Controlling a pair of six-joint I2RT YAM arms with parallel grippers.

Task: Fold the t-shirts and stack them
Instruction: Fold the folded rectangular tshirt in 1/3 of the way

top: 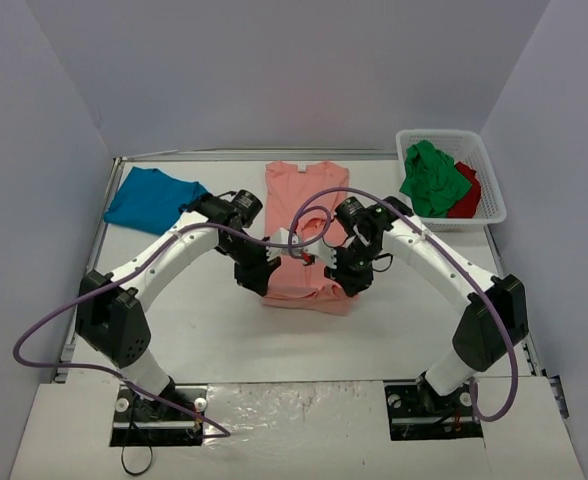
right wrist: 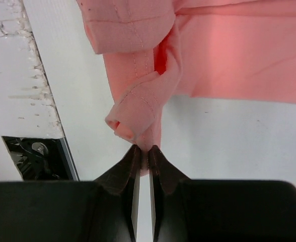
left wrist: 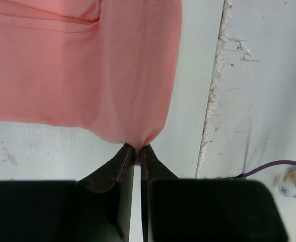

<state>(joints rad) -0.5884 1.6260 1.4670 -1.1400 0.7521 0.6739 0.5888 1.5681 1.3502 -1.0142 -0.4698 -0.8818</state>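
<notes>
White worktop (top: 204, 330), pale walls (top: 274, 70). Near hem corners of salmon-pink t-shirt (top: 299, 190) pinched tight in left claw (left wrist: 136, 148) and right claw (right wrist: 143, 149). Soft, light, floppy; likely best gripped at stitched hem.

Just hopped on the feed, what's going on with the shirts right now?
Both arms are working the salmon-pink t-shirt in the middle of the table. The left gripper and right gripper are each pinched shut on its near edge. The teal-blue t-shirt lies at the far left, and the green t-shirt and red t-shirt sit in the white basket at the far right.
</notes>
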